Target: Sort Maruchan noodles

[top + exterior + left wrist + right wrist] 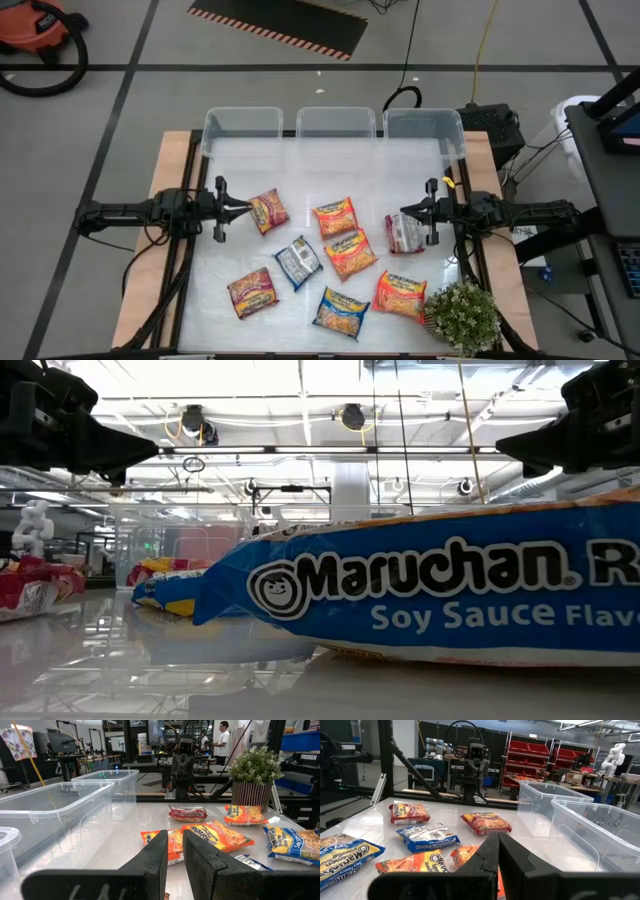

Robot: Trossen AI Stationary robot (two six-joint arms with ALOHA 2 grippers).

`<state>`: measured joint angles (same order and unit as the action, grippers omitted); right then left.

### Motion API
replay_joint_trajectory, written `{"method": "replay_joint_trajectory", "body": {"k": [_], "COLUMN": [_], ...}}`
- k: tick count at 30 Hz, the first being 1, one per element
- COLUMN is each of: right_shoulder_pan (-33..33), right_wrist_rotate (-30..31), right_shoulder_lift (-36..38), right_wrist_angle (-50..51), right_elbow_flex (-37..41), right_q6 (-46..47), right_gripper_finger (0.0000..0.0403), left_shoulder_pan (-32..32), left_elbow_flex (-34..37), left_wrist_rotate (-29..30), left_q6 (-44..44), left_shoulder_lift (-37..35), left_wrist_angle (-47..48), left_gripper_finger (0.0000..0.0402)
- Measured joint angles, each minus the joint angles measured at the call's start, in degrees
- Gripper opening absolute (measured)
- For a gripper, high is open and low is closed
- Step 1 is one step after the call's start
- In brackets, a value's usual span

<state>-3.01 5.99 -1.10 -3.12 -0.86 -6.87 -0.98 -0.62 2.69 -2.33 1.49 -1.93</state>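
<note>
Several Maruchan noodle packets lie flat on the white table top (pixel 240 170): dark red ones (pixel 268 210) (pixel 252 292) (pixel 405 233), orange ones (pixel 336 217) (pixel 350 253) (pixel 400 294), a blue-and-silver one (pixel 297 262) and a blue one (pixel 341 312) (pixel 430 595). My left gripper (pixel 248 207) (pixel 175 847) is held level above the table's left side, its tips just short of a dark red packet, with a narrow gap between the fingers and nothing in it. My right gripper (pixel 403 212) (pixel 498 842) is held level at the right side, shut and empty.
Three clear plastic bins (pixel 242 128) (pixel 336 124) (pixel 424 128) stand in a row along the far edge. A potted plant (pixel 462 316) sits at the near right corner. Bare table shows between the bins and the packets.
</note>
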Motion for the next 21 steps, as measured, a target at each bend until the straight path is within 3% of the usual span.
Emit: {"method": "replay_joint_trajectory", "body": {"k": [10,21], "right_shoulder_pan": [0.02,0.02], "right_wrist_rotate": [1.51,3.35], "right_shoulder_lift": [0.00,-7.67], "right_wrist_angle": [-7.50,-3.58], "right_elbow_flex": [-0.67,-13.33], "right_q6": [-1.33,-1.53], "right_gripper_finger": [0.0000,0.0000], "left_shoulder_pan": [-0.01,0.00], "left_elbow_flex": [0.01,-0.01], "left_wrist_rotate": [0.01,0.02], "left_q6": [0.01,0.00], "left_shoulder_lift": [0.00,-0.02], "left_wrist_angle": [0.00,-0.02], "left_gripper_finger": [0.0065,0.0065]}}
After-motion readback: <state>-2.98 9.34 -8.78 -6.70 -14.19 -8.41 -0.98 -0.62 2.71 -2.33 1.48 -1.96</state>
